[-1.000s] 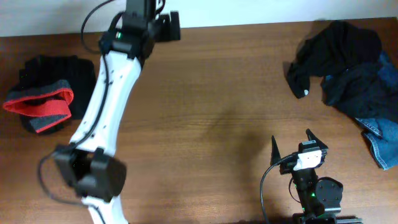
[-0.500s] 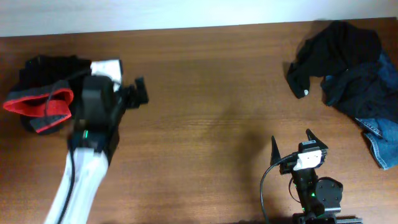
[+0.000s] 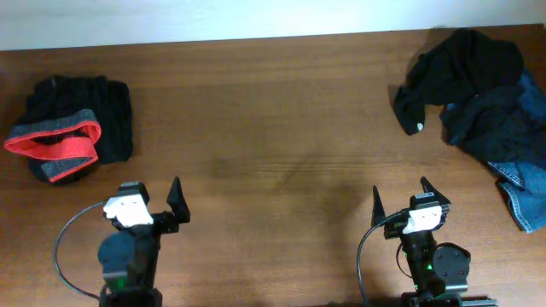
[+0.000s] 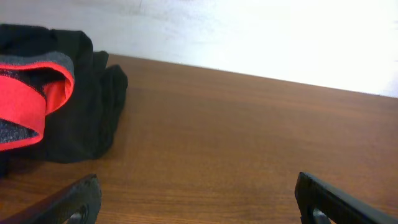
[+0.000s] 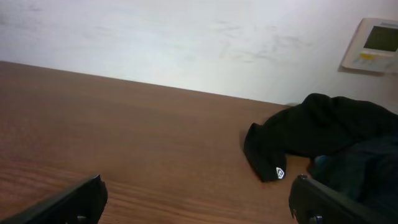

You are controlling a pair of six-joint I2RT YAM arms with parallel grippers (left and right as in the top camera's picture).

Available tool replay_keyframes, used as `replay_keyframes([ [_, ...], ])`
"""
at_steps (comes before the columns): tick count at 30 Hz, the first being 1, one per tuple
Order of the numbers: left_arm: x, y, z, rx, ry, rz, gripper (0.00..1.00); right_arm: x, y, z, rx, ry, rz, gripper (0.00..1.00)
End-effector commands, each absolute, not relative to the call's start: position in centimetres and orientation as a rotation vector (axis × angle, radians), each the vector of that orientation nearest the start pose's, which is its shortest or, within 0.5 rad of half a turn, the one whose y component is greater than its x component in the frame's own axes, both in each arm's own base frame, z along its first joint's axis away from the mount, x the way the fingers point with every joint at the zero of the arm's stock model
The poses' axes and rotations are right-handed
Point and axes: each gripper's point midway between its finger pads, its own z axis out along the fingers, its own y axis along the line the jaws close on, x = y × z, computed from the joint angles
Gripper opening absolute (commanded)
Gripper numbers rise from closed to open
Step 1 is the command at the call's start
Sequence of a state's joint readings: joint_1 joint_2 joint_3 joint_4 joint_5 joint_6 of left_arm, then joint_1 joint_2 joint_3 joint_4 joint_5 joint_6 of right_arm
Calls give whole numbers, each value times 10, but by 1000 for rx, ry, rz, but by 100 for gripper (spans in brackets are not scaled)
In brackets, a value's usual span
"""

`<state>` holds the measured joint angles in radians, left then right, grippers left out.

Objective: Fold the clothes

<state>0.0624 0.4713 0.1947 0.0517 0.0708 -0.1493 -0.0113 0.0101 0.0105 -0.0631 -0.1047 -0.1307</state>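
Note:
The black trousers [image 3: 77, 128], with a grey waistband and red-orange inside, lie bunched in a compact bundle at the far left. They also show in the left wrist view [image 4: 59, 102]. A loose pile of dark clothes [image 3: 473, 85] with blue denim [image 3: 522, 194] at its near edge lies at the far right. The pile shows in the right wrist view [image 5: 323, 134]. My left gripper [image 3: 152, 201] is open and empty at the front left, well short of the trousers. My right gripper [image 3: 401, 198] is open and empty at the front right, short of the pile.
The wooden table [image 3: 281, 145] runs to a white wall [image 5: 186, 43] at the back. A small white wall panel [image 5: 374, 45] hangs at the upper right of the right wrist view.
My left arm has drawn back from the far side, past the trousers, to the front left edge, leaving the trousers uncovered. The right arm has not moved.

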Motion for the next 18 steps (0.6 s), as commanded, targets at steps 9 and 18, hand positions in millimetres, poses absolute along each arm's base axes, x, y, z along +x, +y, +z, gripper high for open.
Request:
replay_keyframes([
  [9,256,5,151,-114,1681,-120,99,245,15,158,-169,1630,-18,99],
  [18,248,9,143,-112,1704,-92,99,245,15,158,-169,1631,-18,99],
])
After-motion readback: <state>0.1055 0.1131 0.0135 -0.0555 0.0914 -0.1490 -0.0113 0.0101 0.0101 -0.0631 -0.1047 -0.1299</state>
